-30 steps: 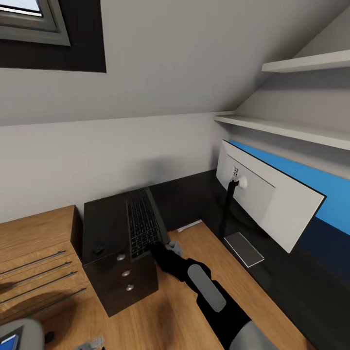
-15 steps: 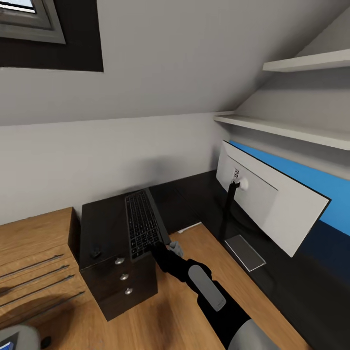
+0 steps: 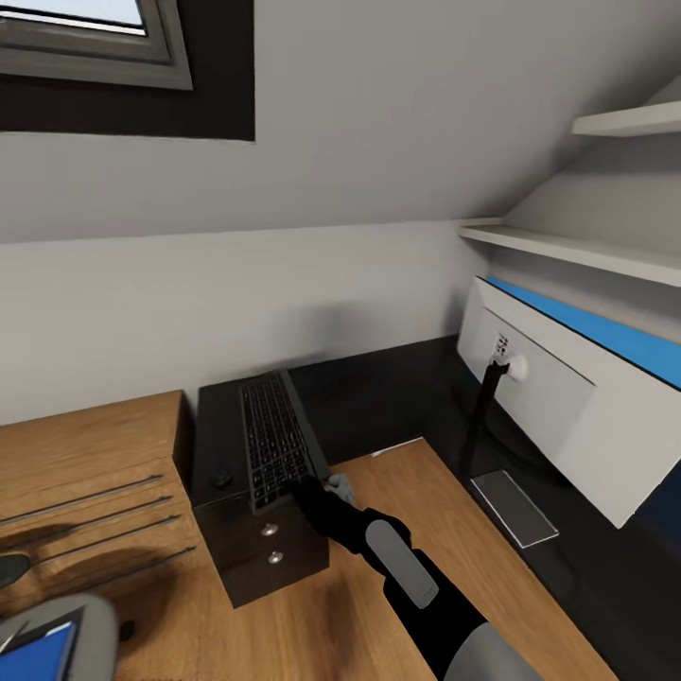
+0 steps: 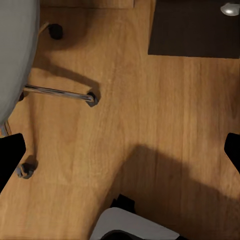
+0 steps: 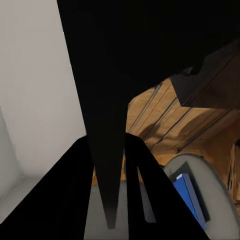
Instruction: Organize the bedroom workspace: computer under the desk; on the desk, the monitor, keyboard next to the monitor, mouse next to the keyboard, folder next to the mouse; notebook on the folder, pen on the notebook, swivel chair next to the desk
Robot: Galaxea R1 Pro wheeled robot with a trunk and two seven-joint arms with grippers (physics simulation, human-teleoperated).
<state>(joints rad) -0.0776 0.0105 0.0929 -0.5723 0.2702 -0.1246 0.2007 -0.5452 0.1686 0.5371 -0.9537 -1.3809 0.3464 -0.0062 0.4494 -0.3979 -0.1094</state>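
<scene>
The keyboard [image 3: 276, 438] was held in the air above the black worktop [image 3: 378, 388], and its near end was gripped by the right gripper [image 3: 317, 489]. The mouse [image 3: 222, 478] sat on the worktop. The monitor [image 3: 567, 397] was already on the worktop. The folder [image 3: 38, 654] was still on the swivel chair [image 3: 80, 615]. The left fingers [image 4: 11, 157] were spread wide, holding nothing. No writing could be read.

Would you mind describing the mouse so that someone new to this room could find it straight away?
Start at the black desk along the white wall and follow it to its drawer unit with round silver knobs. Above it in the air is the keyboard, held at its near end by the right gripper. The mouse is the small black rounded lump on top of the unit, on the side toward the light-wood cabinet.
</scene>
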